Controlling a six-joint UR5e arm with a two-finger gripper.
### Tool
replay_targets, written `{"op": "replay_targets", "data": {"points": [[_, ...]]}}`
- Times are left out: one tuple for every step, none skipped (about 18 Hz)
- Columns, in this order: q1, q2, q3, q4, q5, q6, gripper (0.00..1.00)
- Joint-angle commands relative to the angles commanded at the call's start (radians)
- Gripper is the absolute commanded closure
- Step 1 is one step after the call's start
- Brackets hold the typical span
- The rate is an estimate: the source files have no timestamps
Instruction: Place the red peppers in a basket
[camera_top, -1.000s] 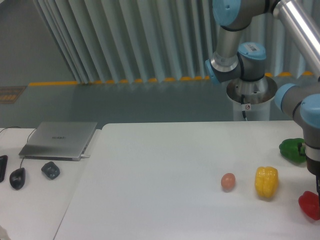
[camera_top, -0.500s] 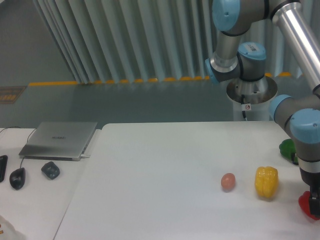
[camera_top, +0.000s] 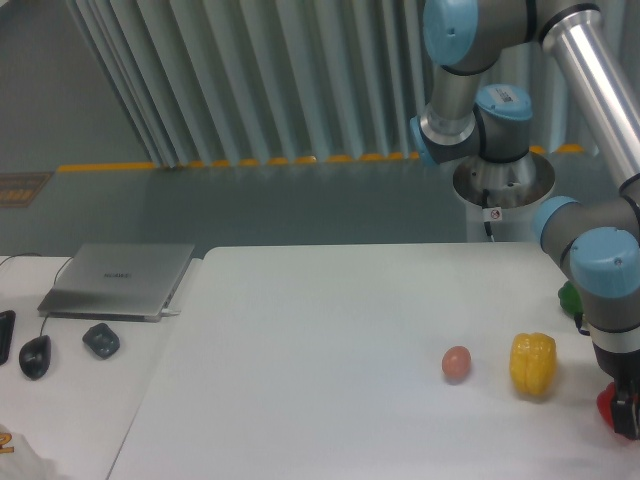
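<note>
Closing in on the red pepper at the tabletop's right edge

The gripper (camera_top: 626, 415) should settle squarely astride the lumpy red pepper (camera_top: 605, 403) and close gently, since glossy skin may slip; the pepper lies near the front right corner, right of the yellow pepper (camera_top: 532, 364), seemingly just beside the fingers; their spread is hidden at the frame's edge, so I cannot tell.

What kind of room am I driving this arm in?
Most likely a lab or workshop test cell: a white table with toy-like produce such as a yellow pepper, a closed laptop and mouse beside it, and yellow floor tape behind.
</note>
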Motion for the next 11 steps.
{"op": "replay_targets", "data": {"points": [[0.0,0.0,-0.002,0.0,0.0,0.0,0.0],[0.0,-0.002,-0.002,0.0,0.0,0.0,0.0],[0.0,-0.006,-0.002,0.0,0.0,-0.002,0.0],[-0.005,-0.011,-0.003,0.0,0.002,-0.005,0.0],[-0.006,-0.011,-0.005,0.0,0.002,-0.005,0.0],[-0.006,-0.011,-0.011,0.0,0.002,-0.005,0.0],[-0.006,-0.011,-0.012,0.0,0.002,-0.005,0.0],[-0.008,-0.015,-0.017,0.0,0.002,-0.006,0.0],[-0.008,-0.015,-0.018,0.0,0.002,-0.006,0.0],[-0.008,-0.014,-0.024,-0.002,0.002,-0.011,0.08],[-0.008,-0.012,-0.028,-0.002,0.002,-0.03,0.17]]}}
